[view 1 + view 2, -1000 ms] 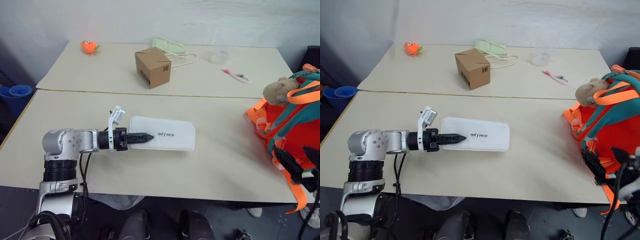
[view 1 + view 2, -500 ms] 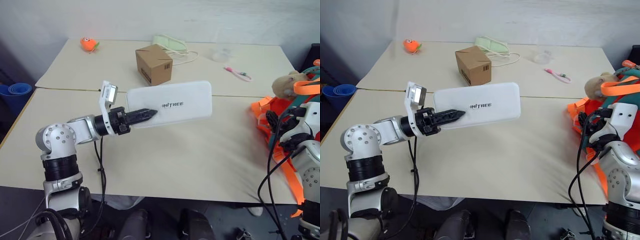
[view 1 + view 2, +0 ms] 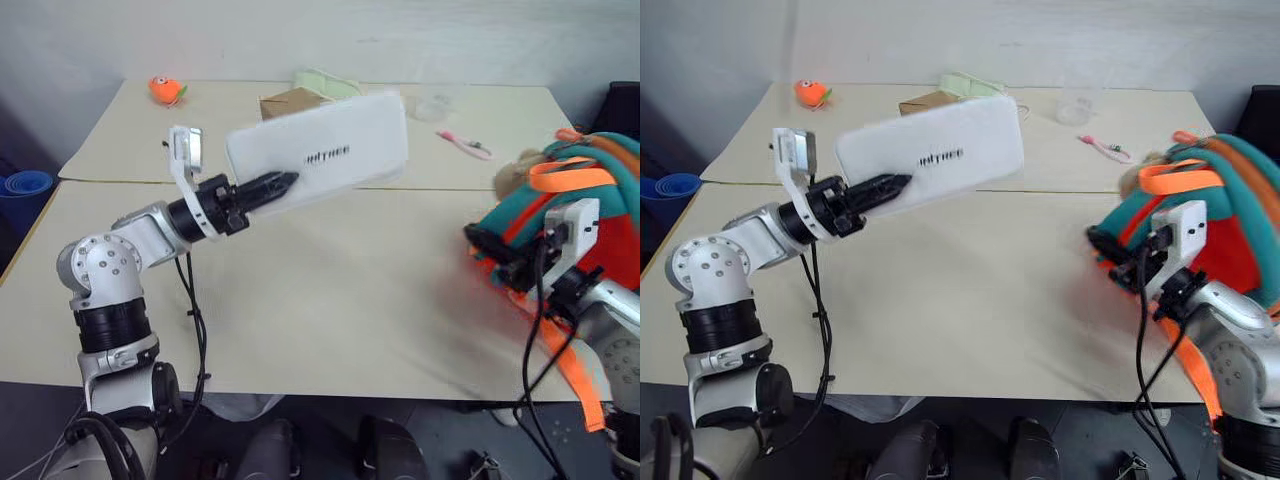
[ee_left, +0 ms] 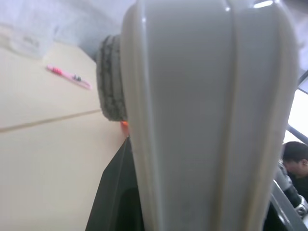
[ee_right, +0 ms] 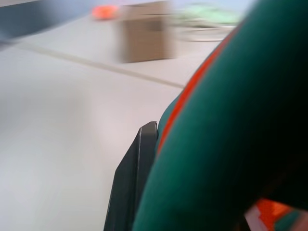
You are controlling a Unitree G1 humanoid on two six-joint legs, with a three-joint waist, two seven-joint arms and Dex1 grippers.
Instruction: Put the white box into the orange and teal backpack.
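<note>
Above the counter (image 3: pixel 330 300), left hand (image 3: pixel 262 187) clamps white box (image 3: pixel 320 150) by one end. Right hand (image 3: pixel 1118 262) pinches orange and teal backpack (image 3: pixel 1215 215). Keep box level; approach the backpack's top.

Brown cardboard box (image 3: pixel 292 101): mostly hidden behind the raised white box (image 3: pixel 318 152), top edge alone showing. White box in the left wrist view (image 4: pixel 207 115): cut off at top and bottom edges, lettering unseen. Orange and teal backpack (image 3: pixel 585 195): cut by the picture's right edge, smeared with blur (plush animal (image 3: pixel 515 170) barely legible). Right gripper (image 3: pixel 1118 258): dark fingertip visible against the teal fabric. Pale green item (image 3: pixel 970 84) at the far table edge: partly covered, kind unclear.
</note>
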